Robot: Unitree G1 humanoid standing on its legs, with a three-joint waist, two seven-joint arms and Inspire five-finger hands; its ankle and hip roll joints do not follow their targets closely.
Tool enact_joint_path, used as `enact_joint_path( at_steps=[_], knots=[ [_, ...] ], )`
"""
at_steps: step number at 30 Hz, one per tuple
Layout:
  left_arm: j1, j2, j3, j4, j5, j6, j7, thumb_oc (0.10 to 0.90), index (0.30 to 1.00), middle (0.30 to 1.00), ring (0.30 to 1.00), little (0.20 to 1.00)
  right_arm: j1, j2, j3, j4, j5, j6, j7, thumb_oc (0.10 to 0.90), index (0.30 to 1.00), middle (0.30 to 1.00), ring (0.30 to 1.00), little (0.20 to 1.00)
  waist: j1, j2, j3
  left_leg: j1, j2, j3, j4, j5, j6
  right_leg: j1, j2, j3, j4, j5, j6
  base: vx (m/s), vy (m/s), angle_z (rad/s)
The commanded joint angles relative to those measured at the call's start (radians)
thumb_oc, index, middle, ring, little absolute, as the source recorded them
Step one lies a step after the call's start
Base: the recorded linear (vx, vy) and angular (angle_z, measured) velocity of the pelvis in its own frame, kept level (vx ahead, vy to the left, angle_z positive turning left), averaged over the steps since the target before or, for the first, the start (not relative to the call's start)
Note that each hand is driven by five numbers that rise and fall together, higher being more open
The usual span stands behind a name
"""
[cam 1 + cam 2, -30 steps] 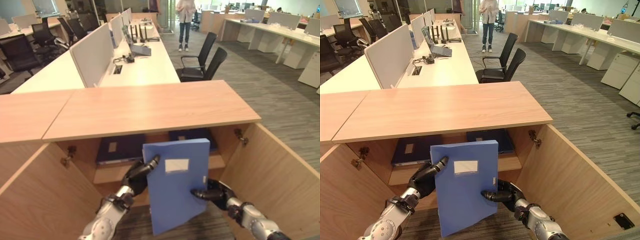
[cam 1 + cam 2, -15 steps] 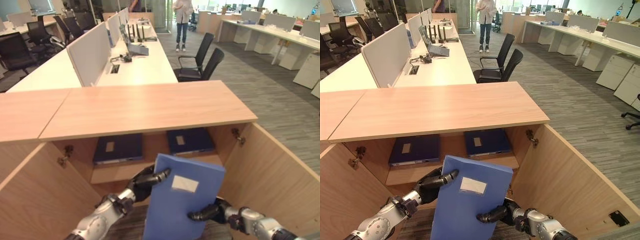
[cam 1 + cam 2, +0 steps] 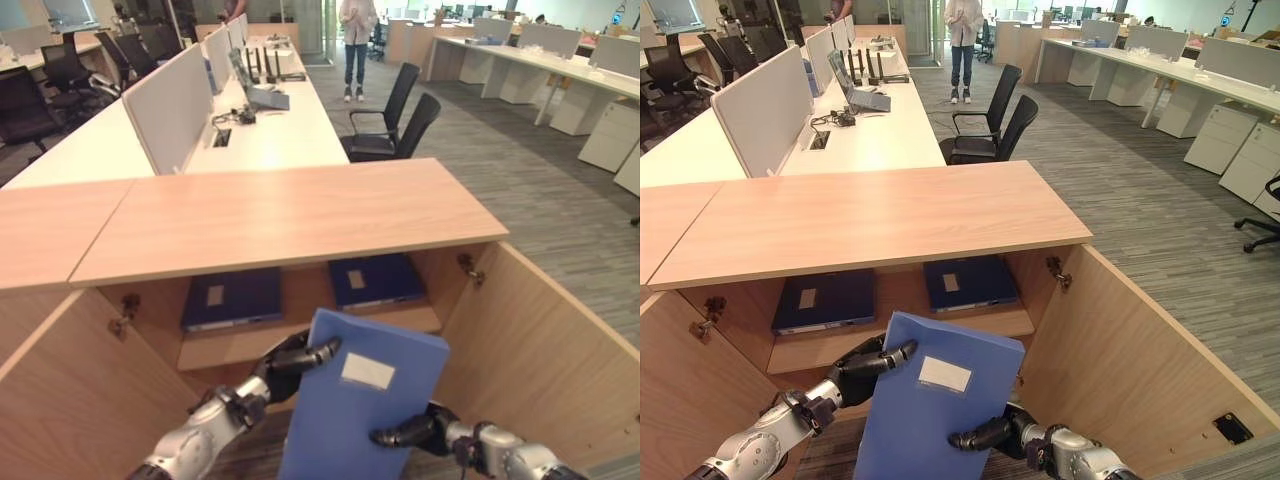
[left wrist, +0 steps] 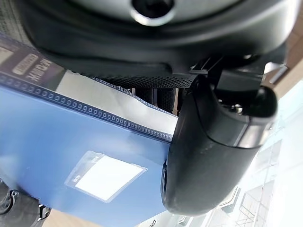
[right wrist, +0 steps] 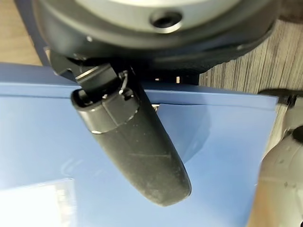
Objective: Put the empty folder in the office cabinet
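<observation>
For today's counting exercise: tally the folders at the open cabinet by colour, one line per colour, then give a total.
Light blue folder, held between left hand and right hand: 1
Dark blue folders, lying flat on the cabinet shelf: 2
Total: 3

**Bright, even office light**

Lit softly from overhead, without hard shadows. Pale sheen across the cabinet top [image 3: 290,215] and the white desk [image 3: 275,135]. Deep shade inside over the shelf [image 3: 300,335]. Faint shadow beside the right hand [image 5: 135,146] on the blue folder [image 5: 227,156].
</observation>
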Motion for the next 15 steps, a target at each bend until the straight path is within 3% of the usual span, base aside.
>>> enact_joint_path(
  at_steps=[1,4,5,8,10,15],
  knots=[
    [-0.115,-0.262,-0.224,-0.128,0.086,0.008,-0.188,0.8,0.9,0.9,0.9,0.9,-0.202,0.444,-0.079,-0.327,0.302,-0.132,0.103,0.4,0.3,0.3,0.3,0.3,-0.025,-0.01,-0.018,0.006,-0.03,-0.084,-0.001,-0.109,0.001,0.022,0.029,-0.016,0.009,-0.076,0.032,0.0,0.0,0.0],
    [-0.092,-0.219,-0.178,-0.135,0.139,-0.023,-0.166,0.8,0.9,0.9,0.9,0.9,-0.171,0.455,-0.125,-0.326,0.333,-0.142,0.079,0.4,0.3,0.3,0.3,0.3,-0.024,-0.007,-0.016,0.005,-0.03,-0.085,-0.001,-0.108,-0.001,0.021,0.028,-0.016,0.009,-0.077,0.032,0.0,0.0,0.0],
    [-0.05,-0.186,-0.116,-0.124,0.18,-0.033,-0.151,0.8,0.9,0.9,0.9,0.9,-0.144,0.459,-0.179,-0.326,0.37,-0.179,0.056,0.4,0.3,0.3,0.3,0.3,-0.021,-0.005,-0.015,0.004,-0.03,-0.085,-0.001,-0.108,-0.003,0.021,0.028,-0.017,0.009,-0.077,0.031,0.03,0.0,0.03],
    [-0.009,-0.192,-0.056,-0.09,0.185,-0.019,-0.15,0.8,0.9,0.9,0.9,0.9,-0.125,0.471,-0.232,-0.331,0.389,-0.204,0.029,0.4,0.3,0.3,0.3,0.3,-0.018,-0.005,-0.017,0.006,-0.03,-0.087,-0.001,-0.109,-0.005,0.024,0.029,-0.017,0.009,-0.081,0.031,0.04,-0.007,0.03],
    [0.063,-0.199,0.034,-0.035,0.202,-0.025,-0.137,0.8,0.9,0.9,0.9,0.9,-0.096,0.475,-0.325,-0.333,0.397,-0.242,0.004,0.4,0.3,0.3,0.3,0.3,-0.013,-0.001,-0.015,0.012,-0.028,-0.092,-0.001,-0.11,-0.006,0.033,0.032,-0.02,0.009,-0.087,0.029,0.04,-0.016,0.08],
    [0.138,-0.205,0.112,0.094,0.267,-0.013,-0.127,0.8,0.9,0.9,0.9,0.9,-0.085,0.486,-0.442,-0.362,0.391,-0.306,-0.041,0.4,0.3,0.3,0.3,0.3,-0.008,0.007,-0.015,0.011,-0.026,-0.1,-0.001,-0.107,-0.008,0.034,0.034,-0.026,0.009,-0.09,0.027,0.03,-0.026,0.09]
  ],
)
